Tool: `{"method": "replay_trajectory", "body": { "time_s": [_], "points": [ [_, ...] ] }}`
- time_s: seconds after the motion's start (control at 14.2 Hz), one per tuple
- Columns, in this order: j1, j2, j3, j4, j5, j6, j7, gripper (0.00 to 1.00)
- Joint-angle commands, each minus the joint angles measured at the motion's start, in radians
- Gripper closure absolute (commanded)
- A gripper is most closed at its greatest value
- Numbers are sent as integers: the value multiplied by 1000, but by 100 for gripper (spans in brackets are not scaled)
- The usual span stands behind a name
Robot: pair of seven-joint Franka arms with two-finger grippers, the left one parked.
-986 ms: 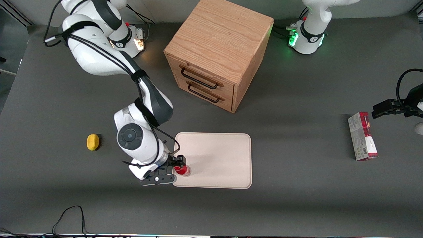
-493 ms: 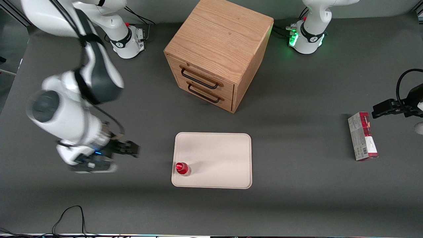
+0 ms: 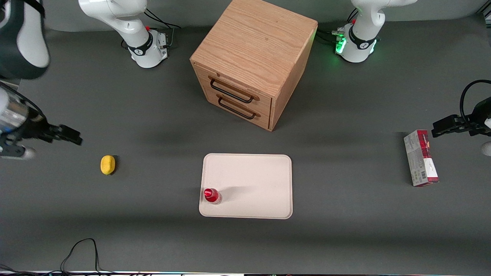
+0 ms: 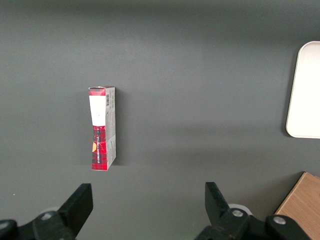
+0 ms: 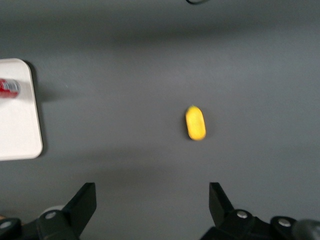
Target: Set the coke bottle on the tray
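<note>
The small red coke bottle (image 3: 211,195) stands upright on the cream-white tray (image 3: 253,180), at the tray's corner nearest the front camera on the working arm's side. It also shows in the right wrist view (image 5: 8,88) on the tray (image 5: 20,130). My gripper (image 3: 71,136) is open and empty, raised above the table toward the working arm's end, well away from the tray. In the right wrist view my gripper (image 5: 152,200) has its jaws wide apart over bare table.
A yellow lemon-shaped object (image 3: 107,165) lies on the table between my gripper and the tray, and shows in the right wrist view (image 5: 195,123). A wooden drawer cabinet (image 3: 253,61) stands farther from the front camera than the tray. A red-and-grey carton (image 3: 420,158) lies toward the parked arm's end.
My gripper let go of the bottle, which stays upright on the tray, and moved away fast toward the working arm's end of the table, rising as it went.
</note>
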Motion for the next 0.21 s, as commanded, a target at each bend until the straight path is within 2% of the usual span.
{"method": "replay_trajectory", "body": {
  "time_s": [0.0,0.14],
  "points": [
    [7,-82,2,-113,26,19,-18,0],
    [18,-104,3,-125,26,5,-15,0]
  ]
}}
